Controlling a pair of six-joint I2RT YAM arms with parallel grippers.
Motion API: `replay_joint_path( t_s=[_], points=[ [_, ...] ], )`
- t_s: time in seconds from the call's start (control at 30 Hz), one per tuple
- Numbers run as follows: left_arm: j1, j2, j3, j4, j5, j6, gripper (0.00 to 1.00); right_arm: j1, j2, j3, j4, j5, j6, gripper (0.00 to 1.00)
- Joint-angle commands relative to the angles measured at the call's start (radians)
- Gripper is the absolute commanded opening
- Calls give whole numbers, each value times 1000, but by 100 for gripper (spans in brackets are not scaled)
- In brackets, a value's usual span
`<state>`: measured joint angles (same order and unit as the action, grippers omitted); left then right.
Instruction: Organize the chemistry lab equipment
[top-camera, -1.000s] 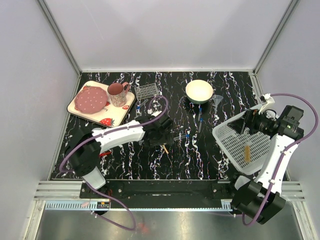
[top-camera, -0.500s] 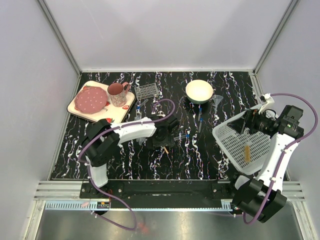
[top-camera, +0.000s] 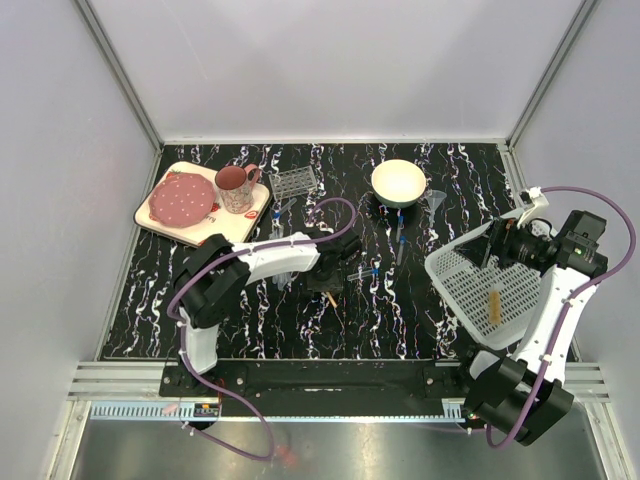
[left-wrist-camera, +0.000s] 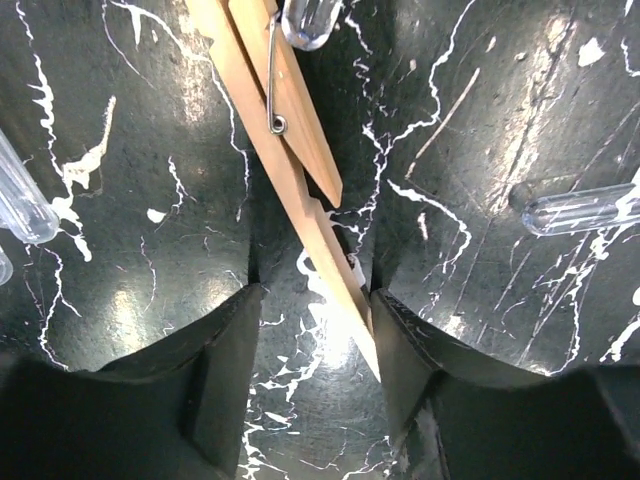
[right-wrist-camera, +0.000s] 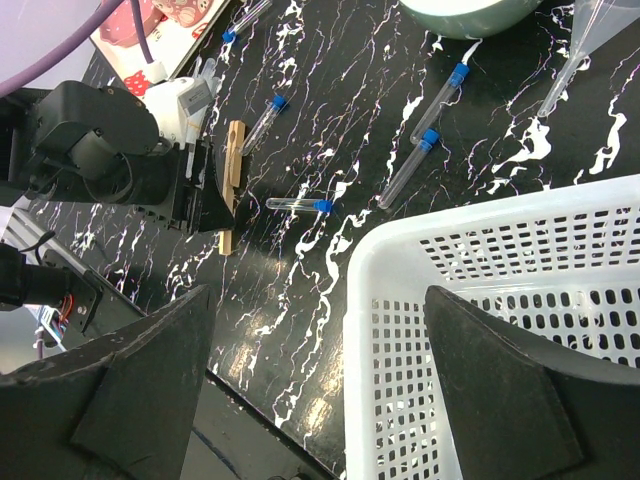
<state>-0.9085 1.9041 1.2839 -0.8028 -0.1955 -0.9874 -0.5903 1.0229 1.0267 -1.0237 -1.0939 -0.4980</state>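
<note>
Shows left claw spread, straddling a wooden peg that lies between its fingers, a tube just ahead-right. Shows right claw spread, empty, basket below.

Pink mug, dotted plate on tray; cream bowl well apart.

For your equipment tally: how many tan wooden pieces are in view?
2: a wooden piece in the white basket, a clothespin between the left pincer's jaws; more may be hidden.
</note>
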Motion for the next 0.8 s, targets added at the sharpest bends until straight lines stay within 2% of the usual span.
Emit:
replay_joint_path(
  t_s=[0.0, 0.07, 0.17, 0.37, 0.6, 0.77],
  points=[
    [3, 30, 43, -6, -30, 12, 48, -3, -14, 6, -13, -27, -16, 91],
    [2, 33, 37, -7, -33, 9, 36, -3, -15, 4, -15, -27, -16, 91],
    [3, 27, 23, -9, -41, 4, 26, -3, -12, 4, -13, -29, -16, 90],
    [2, 7, -11, -18, -61, -7, 13, -3, -14, 6, -16, -29, -19, 91],
    [2, -63, -46, -19, -88, 3, 0, -3, -14, 15, -50, -20, -56, 91],
    [3, -141, -67, -19, -104, 12, 0, -3, -11, 35, -87, -9, -96, 91]
  ],
)
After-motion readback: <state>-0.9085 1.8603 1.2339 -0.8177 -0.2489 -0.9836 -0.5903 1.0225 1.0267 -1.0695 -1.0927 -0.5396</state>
